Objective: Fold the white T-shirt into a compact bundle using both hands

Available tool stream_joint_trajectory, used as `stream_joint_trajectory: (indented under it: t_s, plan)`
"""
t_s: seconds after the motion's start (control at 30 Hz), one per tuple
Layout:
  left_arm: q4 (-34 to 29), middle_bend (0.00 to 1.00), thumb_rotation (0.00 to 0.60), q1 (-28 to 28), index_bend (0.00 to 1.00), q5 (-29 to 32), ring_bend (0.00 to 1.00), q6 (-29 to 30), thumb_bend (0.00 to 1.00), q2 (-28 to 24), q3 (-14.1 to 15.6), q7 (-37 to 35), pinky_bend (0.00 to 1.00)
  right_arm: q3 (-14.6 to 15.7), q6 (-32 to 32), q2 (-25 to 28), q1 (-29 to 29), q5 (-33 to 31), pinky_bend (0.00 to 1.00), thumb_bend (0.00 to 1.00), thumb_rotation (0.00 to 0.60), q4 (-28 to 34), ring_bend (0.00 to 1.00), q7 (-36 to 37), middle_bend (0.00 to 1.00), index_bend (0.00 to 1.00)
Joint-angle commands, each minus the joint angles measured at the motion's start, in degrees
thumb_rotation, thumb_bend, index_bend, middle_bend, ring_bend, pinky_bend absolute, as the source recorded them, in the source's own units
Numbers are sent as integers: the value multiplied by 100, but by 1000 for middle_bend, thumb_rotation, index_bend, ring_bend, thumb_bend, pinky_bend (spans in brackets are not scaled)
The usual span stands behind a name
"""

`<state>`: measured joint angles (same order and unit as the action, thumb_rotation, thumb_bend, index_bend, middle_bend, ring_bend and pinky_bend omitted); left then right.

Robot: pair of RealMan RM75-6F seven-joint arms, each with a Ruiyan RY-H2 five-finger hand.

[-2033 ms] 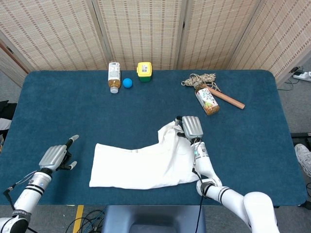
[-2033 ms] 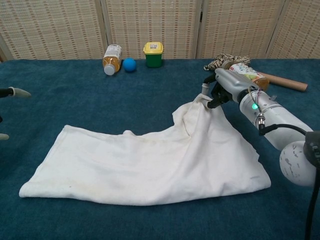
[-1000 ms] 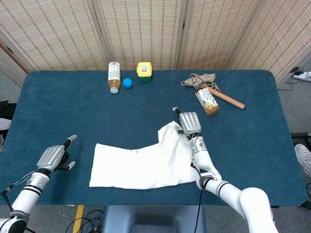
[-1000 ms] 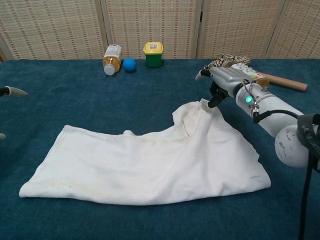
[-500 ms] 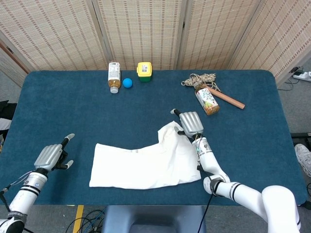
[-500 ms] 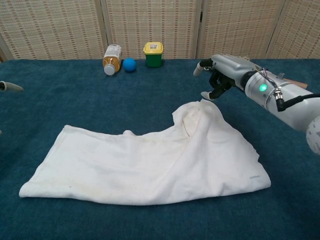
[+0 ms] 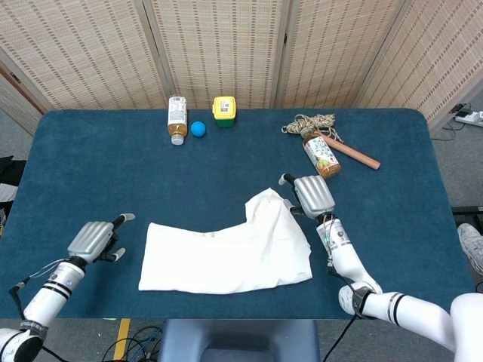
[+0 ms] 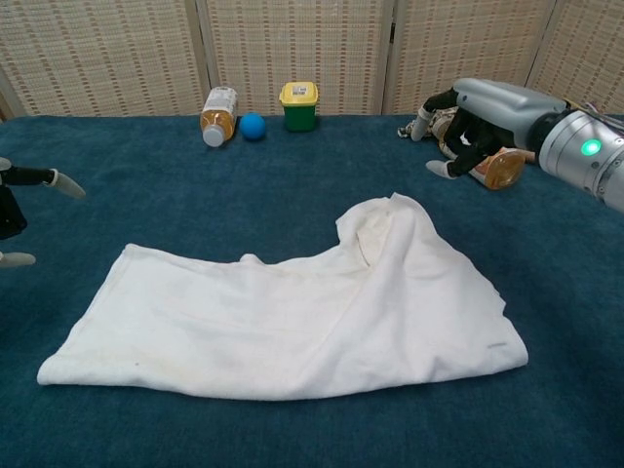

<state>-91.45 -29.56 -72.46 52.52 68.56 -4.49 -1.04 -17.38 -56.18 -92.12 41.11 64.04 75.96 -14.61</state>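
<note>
In the head view, the white T-shirt [image 7: 230, 249] lay partly folded near the front edge of the table [image 7: 90, 158], its right portion bunched up into a peak. The right hand [image 7: 311, 195] hovered just beside that peak, released and holding nothing. The left hand [image 7: 94, 240] sat near the front-left corner, apart from the cloth, fingers spread and empty. A tea bottle [image 7: 176, 118], blue ball [image 7: 198, 129] and yellow-lidded jar [image 7: 224, 109] stood along the far edge. In the chest view, the right hand [image 8: 475, 115] was raised clear of the shirt [image 8: 292, 317], and only fingertips of the left hand [image 8: 29, 210] showed at the left border. In my judgement, the next fold requires both hands to grasp opposite edges evenly, keeping layers flat to avoid bunching.
</note>
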Motion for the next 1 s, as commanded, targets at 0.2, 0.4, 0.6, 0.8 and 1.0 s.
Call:
stream_joint_trajectory:
  t_s: [0.2,0.4,0.6,0.8,1.0]
  plan:
    - [-107,939,600,28,183,31,860,126,351,47,-1,58,973,120,650,-289,303,-603,994,364,600,-537,979,-418,869,356]
    - [-168,939,600,139,170,76,861,211,351,-28,75,47,973,123,1326,-618,810,-1327,989,374,600,-1118,973,-1022,857,290]
    - [-118,939,600,270,167,119,861,268,351,-76,157,-52,973,78,1616,-969,1233,-1880,986,382,600,-1684,972,-1391,856,244]
    - [-43,939,600,365,163,134,860,301,351,-111,195,-175,973,85,1877,-1238,1554,-2244,986,383,600,-2149,971,-1582,856,233]
    - [-18,939,600,406,155,114,861,287,351,-128,217,-261,974,163,1989,-1328,1725,-2490,986,382,600,-2345,972,-1747,856,231]
